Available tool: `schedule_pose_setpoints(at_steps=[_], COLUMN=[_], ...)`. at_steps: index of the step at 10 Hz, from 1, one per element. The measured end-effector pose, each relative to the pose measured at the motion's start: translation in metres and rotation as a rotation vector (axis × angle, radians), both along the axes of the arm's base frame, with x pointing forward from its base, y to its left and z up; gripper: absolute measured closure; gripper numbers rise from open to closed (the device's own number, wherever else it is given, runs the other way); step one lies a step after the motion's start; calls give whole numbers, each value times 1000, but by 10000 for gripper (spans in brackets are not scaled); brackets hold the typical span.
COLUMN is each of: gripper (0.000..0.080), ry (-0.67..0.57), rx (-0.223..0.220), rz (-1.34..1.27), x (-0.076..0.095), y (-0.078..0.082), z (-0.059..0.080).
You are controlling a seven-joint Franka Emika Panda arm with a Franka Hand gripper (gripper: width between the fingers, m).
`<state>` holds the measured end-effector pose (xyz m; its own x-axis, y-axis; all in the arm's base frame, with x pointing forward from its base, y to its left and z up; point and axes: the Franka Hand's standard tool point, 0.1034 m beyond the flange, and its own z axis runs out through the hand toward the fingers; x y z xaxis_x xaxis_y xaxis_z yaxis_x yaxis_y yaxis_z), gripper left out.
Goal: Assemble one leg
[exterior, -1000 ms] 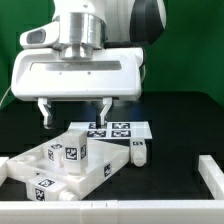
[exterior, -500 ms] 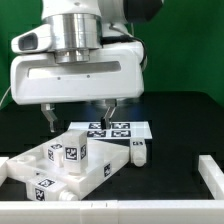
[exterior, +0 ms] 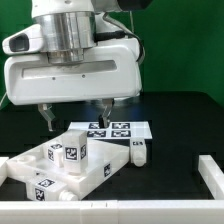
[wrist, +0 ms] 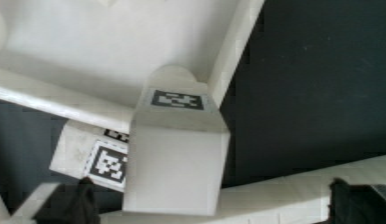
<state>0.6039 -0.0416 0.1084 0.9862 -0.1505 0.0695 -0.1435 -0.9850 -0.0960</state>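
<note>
- Gripper (exterior: 75, 113) hangs at 12 o'clock of the leg (exterior: 71, 150), jaws spread wider than it, with a gap of air between.
- Stacked white parts (exterior: 35, 178) crowd the leg from 7 to 9 o'clock.
- Marker board (exterior: 118, 128) lies flat at 1 o'clock.
- A small white piece (exterior: 140, 151) blocks 3 o'clock; past it the black table (exterior: 180, 135) is bare.
- White rail (exterior: 212, 172) bounds 4 o'clock.

I'm seeing the leg (exterior: 70, 150) as smooth white plastic, faintly satin; worktop's (exterior: 180, 125) matt black, looks like cloth; fingers (exterior: 45, 116) read dark and dull; marker board's (exterior: 118, 128) matt white with crisp black print.
</note>
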Motion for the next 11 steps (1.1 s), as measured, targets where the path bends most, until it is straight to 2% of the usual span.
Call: schedule_pose_setpoints(at_steps=[5, 8, 9, 10, 11], gripper=[151, 151, 269, 451, 518], ry=[18, 5, 6, 6, 6], rx=[-8, -14, -14, -14, -14], rz=[-14, -11, -12, -11, -11], x=[-6, -4, -4, -4, -4], y=[-14, -11, -12, -12, -11], z=[-16, -22, -22, -22, -22])
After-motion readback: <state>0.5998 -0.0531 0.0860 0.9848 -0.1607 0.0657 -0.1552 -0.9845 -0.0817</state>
